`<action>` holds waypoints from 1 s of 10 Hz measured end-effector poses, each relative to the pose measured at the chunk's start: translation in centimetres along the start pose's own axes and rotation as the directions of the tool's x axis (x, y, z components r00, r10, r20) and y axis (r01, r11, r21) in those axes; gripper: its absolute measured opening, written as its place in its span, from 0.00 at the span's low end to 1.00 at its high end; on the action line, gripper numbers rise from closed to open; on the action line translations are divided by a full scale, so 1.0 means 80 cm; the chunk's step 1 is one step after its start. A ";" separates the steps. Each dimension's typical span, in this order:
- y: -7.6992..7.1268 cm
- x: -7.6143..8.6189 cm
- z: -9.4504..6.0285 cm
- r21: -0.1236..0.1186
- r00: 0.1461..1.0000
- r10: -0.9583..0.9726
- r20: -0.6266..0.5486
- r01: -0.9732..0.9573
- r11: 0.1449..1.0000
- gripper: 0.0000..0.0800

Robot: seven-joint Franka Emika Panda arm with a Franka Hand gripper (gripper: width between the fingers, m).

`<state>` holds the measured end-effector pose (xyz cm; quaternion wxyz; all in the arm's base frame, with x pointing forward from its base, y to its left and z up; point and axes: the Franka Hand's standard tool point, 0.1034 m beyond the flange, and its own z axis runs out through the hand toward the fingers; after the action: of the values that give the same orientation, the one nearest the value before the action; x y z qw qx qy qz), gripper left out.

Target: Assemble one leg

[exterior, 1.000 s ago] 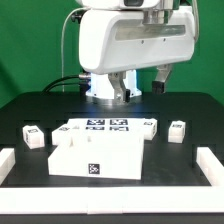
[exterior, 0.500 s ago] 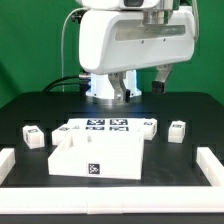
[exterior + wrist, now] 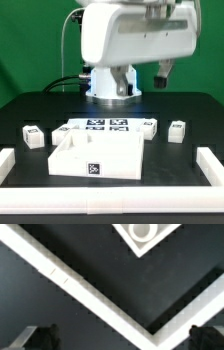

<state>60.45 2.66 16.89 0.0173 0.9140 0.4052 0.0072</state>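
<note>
So far, we see nothing put together: the claw (image 3: 120, 338) hangs well above the counter (image 3: 195, 110), spread wide and empty. One leg (image 3: 177, 130) sits loose to the exterior view's right of the panel (image 3: 95, 158), another to its left. We judge that grasping, carrying and fitting a leg all remain.

The tabletop (image 3: 185, 105) is seen as a black, matt, smooth sheet; the arm's shell (image 3: 130, 40) is finished in glossy white plastic with soft highlights; the panel (image 3: 115, 158) and the leg (image 3: 177, 130) are shown in matt white, plastic-looking material, with flat printed black-and-white tags; the backdrop (image 3: 30, 40) is seen as matt green, seemingly cloth; the border rail (image 3: 100, 297) is shown plain white and smooth
</note>
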 end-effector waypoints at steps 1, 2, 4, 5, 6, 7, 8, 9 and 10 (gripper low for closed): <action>-0.007 -0.016 0.011 -0.010 0.994 -0.112 -0.009 0.112 0.994 0.81; -0.015 -0.028 0.023 0.005 0.978 -0.210 0.004 0.210 0.978 0.81; -0.018 -0.036 0.034 0.032 0.959 -0.281 0.029 0.280 0.959 0.81; -0.017 -0.036 0.034 0.032 0.960 -0.278 0.029 0.277 0.960 0.81; -0.018 -0.036 0.035 0.033 0.960 -0.278 0.029 0.277 0.960 0.81; -0.018 -0.036 0.035 0.033 0.960 -0.278 0.030 0.277 0.960 0.81; -0.017 -0.037 0.035 0.033 0.953 -0.302 0.026 0.301 0.953 0.81; -0.017 -0.047 0.038 0.025 0.927 -0.376 0.002 0.376 0.926 0.81; -0.025 -0.069 0.048 0.014 0.903 -0.429 -0.024 0.429 0.903 0.81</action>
<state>55.38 -0.17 12.99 0.0058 0.8025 0.5966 0.0084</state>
